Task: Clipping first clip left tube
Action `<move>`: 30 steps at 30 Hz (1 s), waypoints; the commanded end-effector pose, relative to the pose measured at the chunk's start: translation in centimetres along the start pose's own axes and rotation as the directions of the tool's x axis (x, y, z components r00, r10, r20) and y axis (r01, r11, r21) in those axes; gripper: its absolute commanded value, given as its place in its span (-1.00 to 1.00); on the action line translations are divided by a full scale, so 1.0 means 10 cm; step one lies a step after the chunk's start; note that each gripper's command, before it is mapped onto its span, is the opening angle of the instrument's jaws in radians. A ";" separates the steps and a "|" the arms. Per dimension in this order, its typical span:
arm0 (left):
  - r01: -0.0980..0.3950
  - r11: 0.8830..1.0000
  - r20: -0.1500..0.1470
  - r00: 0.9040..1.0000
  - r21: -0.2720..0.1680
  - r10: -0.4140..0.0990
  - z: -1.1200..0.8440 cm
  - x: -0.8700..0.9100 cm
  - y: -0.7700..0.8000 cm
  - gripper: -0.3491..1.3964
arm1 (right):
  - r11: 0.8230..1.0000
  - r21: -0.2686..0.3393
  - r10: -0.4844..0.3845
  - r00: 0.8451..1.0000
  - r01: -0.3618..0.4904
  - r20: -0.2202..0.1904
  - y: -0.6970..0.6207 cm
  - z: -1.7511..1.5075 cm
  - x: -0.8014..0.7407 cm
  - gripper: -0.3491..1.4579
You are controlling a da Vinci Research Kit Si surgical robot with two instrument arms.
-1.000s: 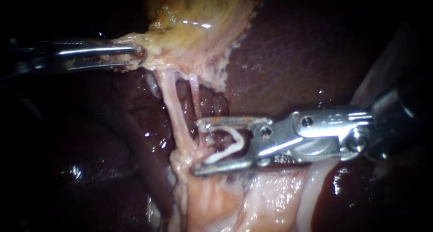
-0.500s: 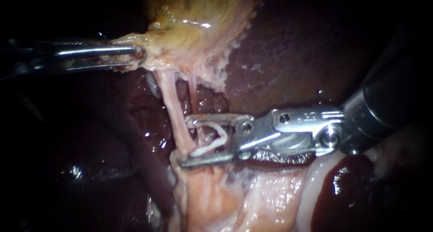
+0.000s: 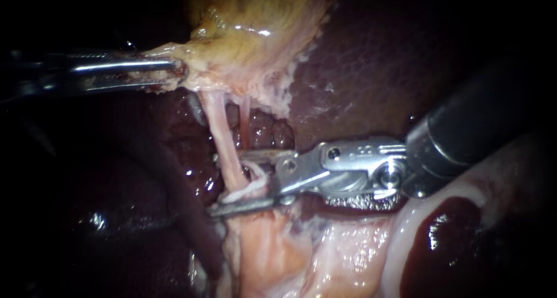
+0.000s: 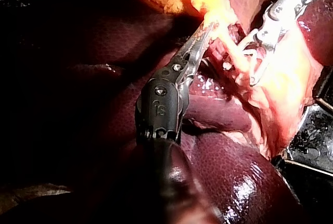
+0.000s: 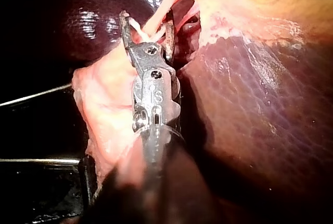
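White clip (image 3: 253,186), gripped in the right instrument's (image 3: 227,183) jaws, straddles the left tube (image 3: 219,124) mid-frame. The left instrument (image 3: 173,72) clamps the gallbladder (image 3: 255,20), upper left. Squeezing the clip fully shut likely comes next.

The left tube (image 3: 223,141), a pale pink strand, ran taut and slightly slanted from the yellowish gallbladder (image 3: 255,37) down to the paler tissue below. Low on its run it passed between the jaws of the right instrument (image 3: 227,183). A white clip (image 3: 254,186) sat in those jaws, touching both, its arms bent in a narrow V with the open end at the tube.
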 end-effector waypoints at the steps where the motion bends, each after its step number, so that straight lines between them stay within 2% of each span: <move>1: 0.000 1.000 0.000 1.000 0.000 0.000 0.000 0.000 0.000 -1.00 | 1.000 0.002 -0.001 1.000 0.001 0.000 -0.001 0.003 -0.001 -0.06; 6: 0.000 1.000 0.000 1.000 0.000 0.000 0.000 0.000 0.000 -1.00 | 1.000 0.024 -0.002 1.000 0.003 -0.016 -0.008 0.009 0.000 -0.06; 13: 0.000 1.000 0.000 1.000 0.000 0.000 0.000 0.000 0.000 -1.00 | 0.998 0.058 0.014 0.999 -0.012 -0.034 -0.033 0.015 0.016 -0.07; 18: 0.000 1.000 0.000 1.000 0.000 0.000 0.000 0.000 0.000 -1.00 | 0.998 0.067 0.018 0.999 -0.015 -0.043 -0.046 0.019 0.026 -0.09; 30: 0.000 1.000 0.000 1.000 0.000 0.000 0.000 0.000 0.000 -1.00 | 0.997 0.071 0.034 0.999 -0.031 -0.041 -0.051 0.019 0.029 -0.24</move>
